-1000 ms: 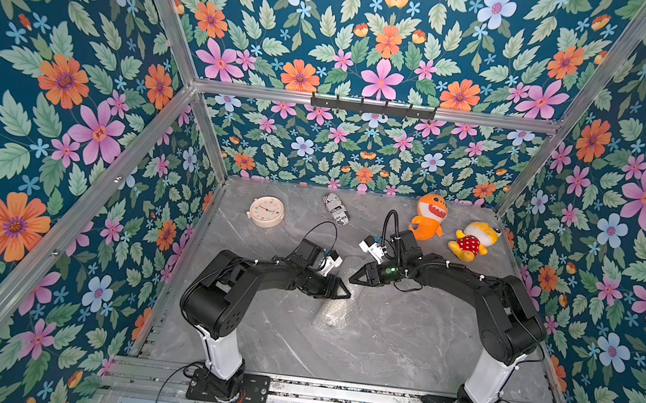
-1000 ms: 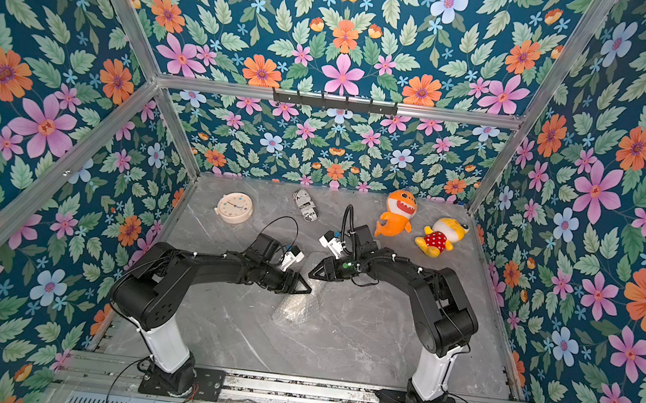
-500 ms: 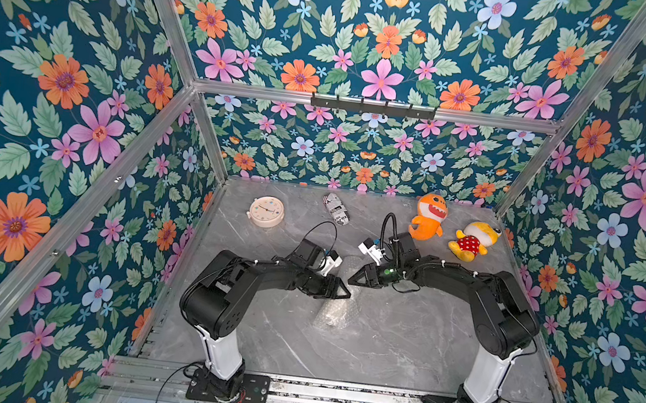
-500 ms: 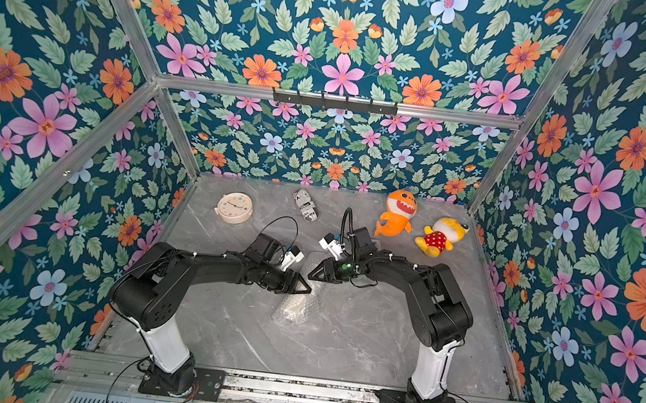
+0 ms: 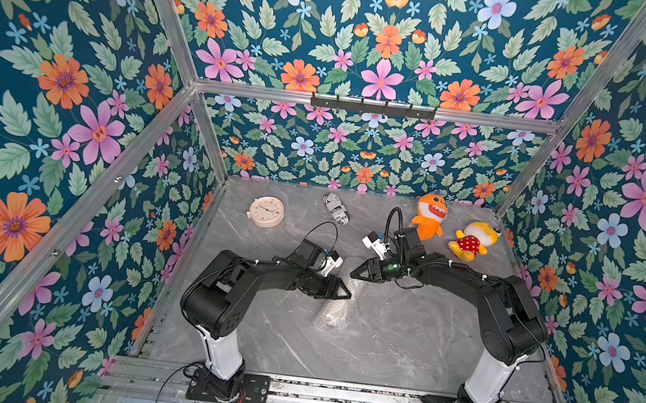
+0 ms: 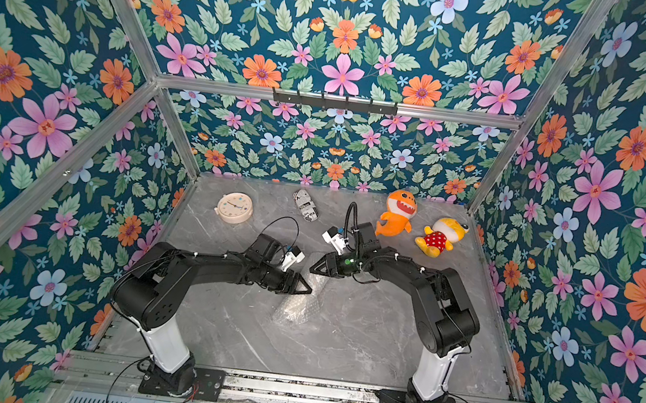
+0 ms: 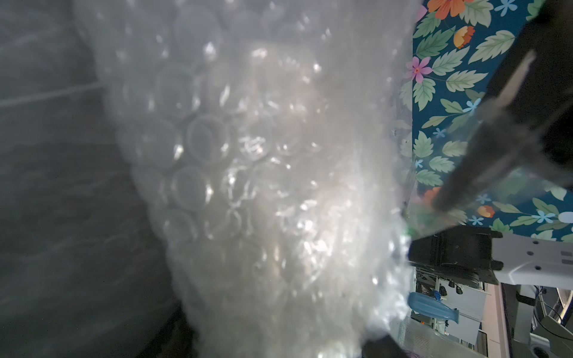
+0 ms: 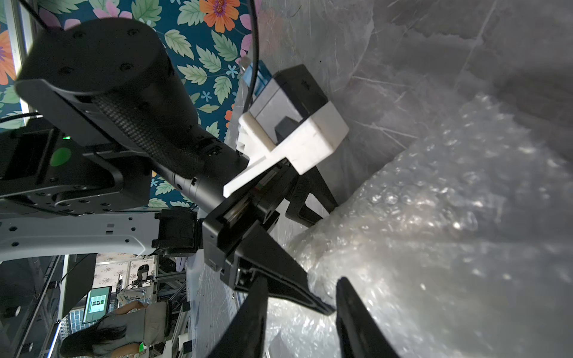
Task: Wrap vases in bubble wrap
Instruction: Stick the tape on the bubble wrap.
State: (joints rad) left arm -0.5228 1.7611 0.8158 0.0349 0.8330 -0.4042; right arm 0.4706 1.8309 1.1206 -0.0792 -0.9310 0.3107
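Top view: left tool (image 5: 346, 295) low, outstretched.

Left gripper (image 5: 344, 294), right gripper (image 5: 355, 274), tips close

Printed cylinder (image 5: 336, 209), black on white, lying well beyond the right gripper (image 5: 353, 275): capital "Y" legible at one end, remaining lettering too small to read. Clock (image 5: 266, 211), well beyond the left gripper (image 5: 346, 295): dial numerals unreadable.
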